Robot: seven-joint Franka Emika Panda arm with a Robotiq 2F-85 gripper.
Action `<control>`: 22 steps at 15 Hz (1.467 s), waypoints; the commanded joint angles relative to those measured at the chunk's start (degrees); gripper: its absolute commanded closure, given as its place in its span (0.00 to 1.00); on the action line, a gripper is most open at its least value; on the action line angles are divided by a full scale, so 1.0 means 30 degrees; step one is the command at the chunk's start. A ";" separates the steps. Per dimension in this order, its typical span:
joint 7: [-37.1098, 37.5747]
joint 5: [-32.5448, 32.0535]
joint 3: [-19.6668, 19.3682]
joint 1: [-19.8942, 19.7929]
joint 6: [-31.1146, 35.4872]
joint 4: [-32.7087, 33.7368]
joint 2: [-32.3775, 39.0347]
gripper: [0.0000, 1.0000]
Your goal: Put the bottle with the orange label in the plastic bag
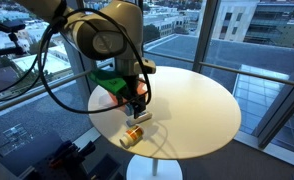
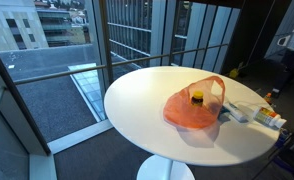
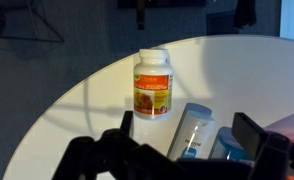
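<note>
The bottle with the orange label (image 3: 154,82) has a white cap and lies on the round white table (image 1: 197,100), near its edge; it also shows in both exterior views (image 1: 134,133) (image 2: 271,121). The orange plastic bag (image 2: 194,110) lies open on the table with a yellow-capped item inside; the arm partly hides the bag in an exterior view (image 1: 111,95). My gripper (image 3: 187,135) is open and empty. It hovers above a white bottle with a blue label (image 3: 192,128), short of the orange-label bottle. It also shows in an exterior view (image 1: 137,104).
A second blue-and-white bottle (image 3: 227,145) lies beside the first, under my jaws. The table stands next to floor-to-ceiling glass walls (image 2: 137,35). The table edge (image 1: 137,152) is close to the orange-label bottle.
</note>
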 commanded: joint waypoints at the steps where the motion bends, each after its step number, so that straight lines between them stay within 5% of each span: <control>1: 0.0458 -0.0303 0.0120 -0.0273 -0.0205 0.0814 0.1408 0.00; 22: 0.0806 -0.0470 -0.0429 -0.1072 0.6053 -0.0693 0.4644 0.00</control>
